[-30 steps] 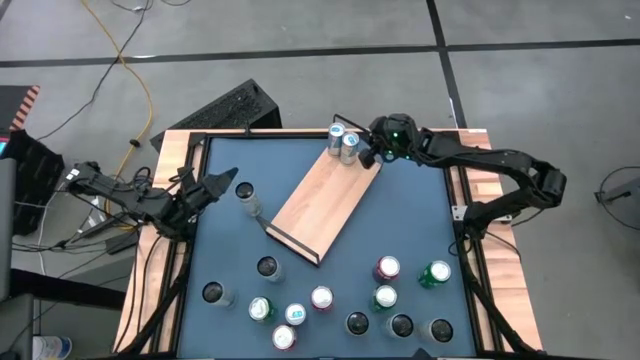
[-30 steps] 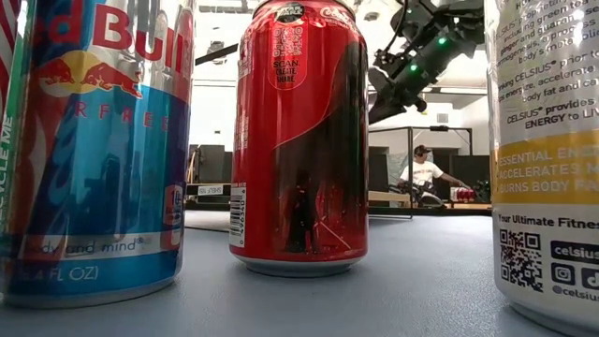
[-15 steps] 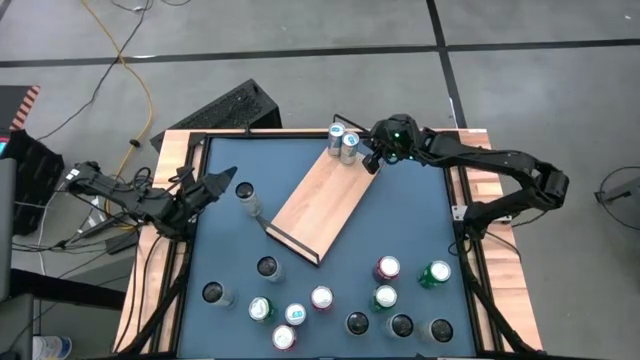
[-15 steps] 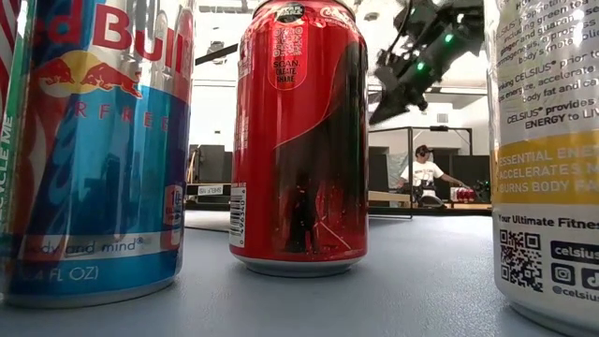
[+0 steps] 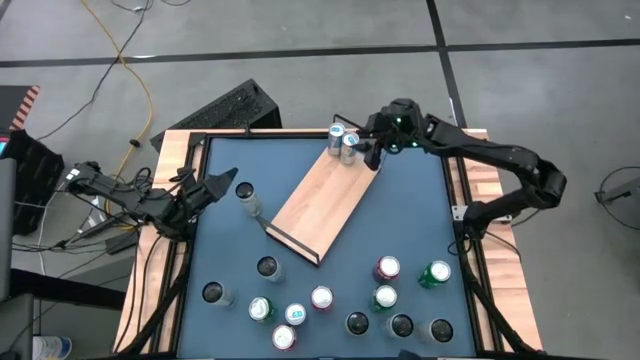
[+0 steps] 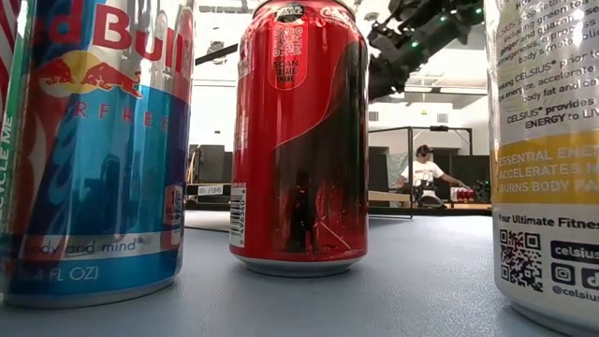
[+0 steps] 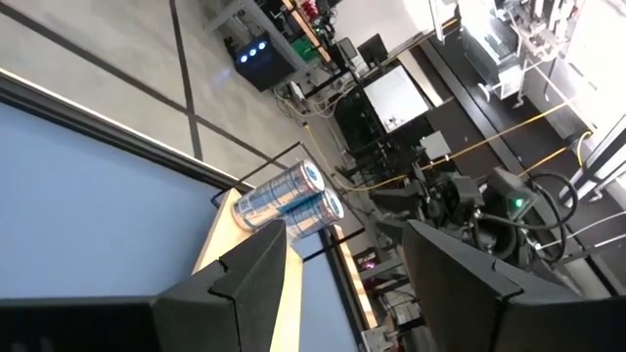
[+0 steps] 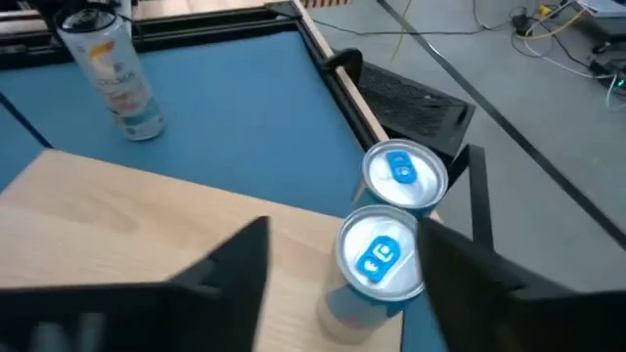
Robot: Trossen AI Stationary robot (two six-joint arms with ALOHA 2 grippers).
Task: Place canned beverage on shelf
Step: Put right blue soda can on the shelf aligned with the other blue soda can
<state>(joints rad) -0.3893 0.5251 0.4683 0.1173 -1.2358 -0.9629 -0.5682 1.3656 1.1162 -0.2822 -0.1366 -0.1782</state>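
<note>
I see my right gripper above the shelf, its fingers spread apart around nothing; two silver-blue cans stand together at the shelf's far end. My left gripper waits half-open at the table's left edge.

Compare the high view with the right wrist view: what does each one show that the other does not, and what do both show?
Only the high view shows the left pincer waiting at the table's left edge, and the group of cans along the near side.

Only the right wrist view shows the label of the tall can standing on the blue top.

Both show the shelf, the two cans at its far end, and the right pincer open above them, holding nothing.
</note>
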